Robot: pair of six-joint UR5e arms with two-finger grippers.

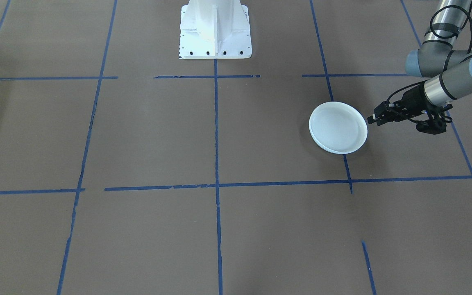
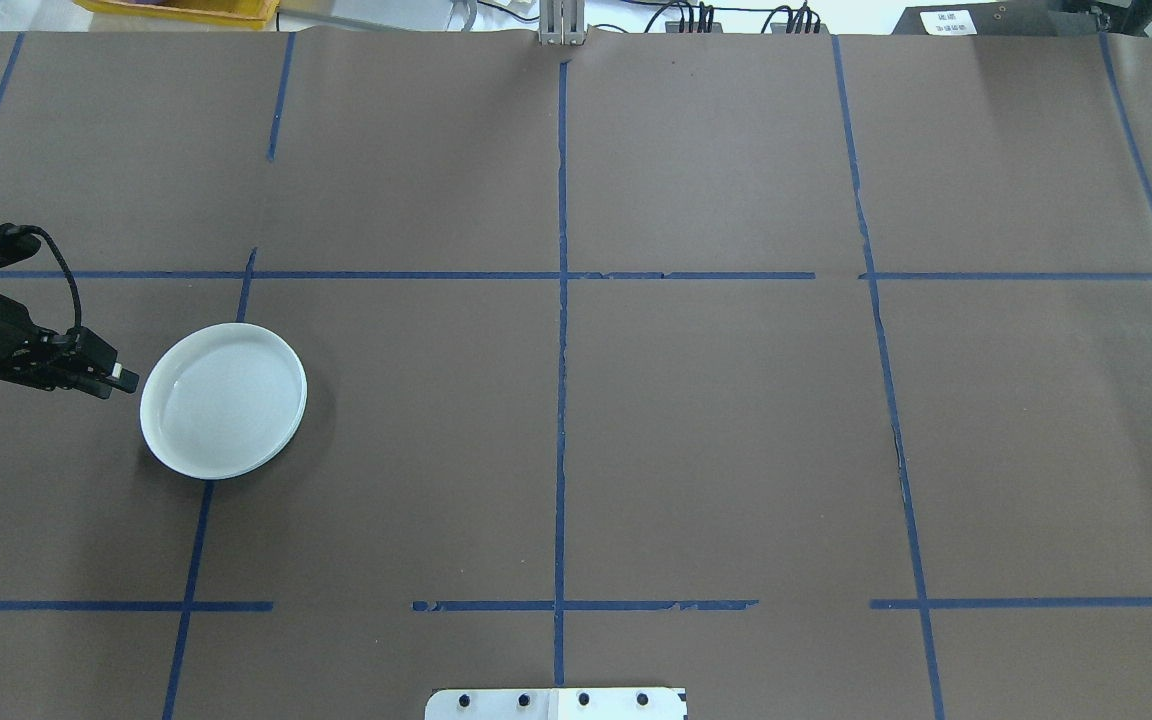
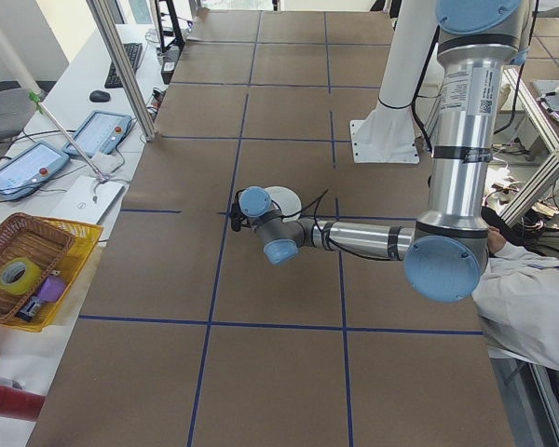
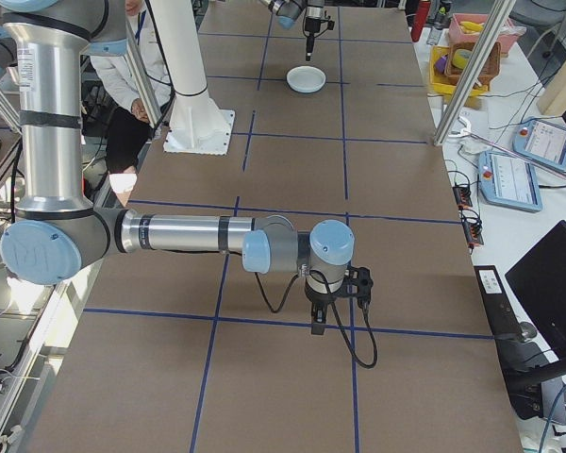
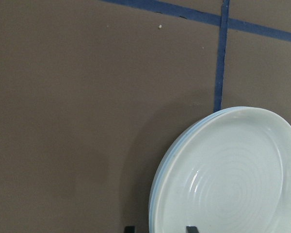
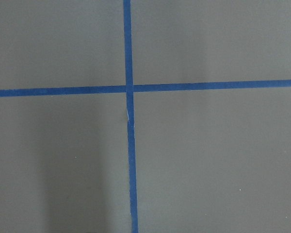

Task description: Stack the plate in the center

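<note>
Stack of plates [image 2: 224,400] at 9 o'clock on the bench [image 2: 716,430]; left gripper [image 2: 121,378] just beside its rim, jaws released. Judged: retreat level, avoiding the rim.

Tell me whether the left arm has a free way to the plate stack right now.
Probably yes. The left pincer sits just beside the plate stack, level with its rim, with only bare table around and nothing between them.

Lower plate [image 5: 173,154] under my ringed plate [image 5: 228,179] shows only a rim sliver, ringed plate cut off right and below, left fingertips [image 5: 130,228] barely visible, right gripper [image 4: 318,326] too small to judge.
</note>
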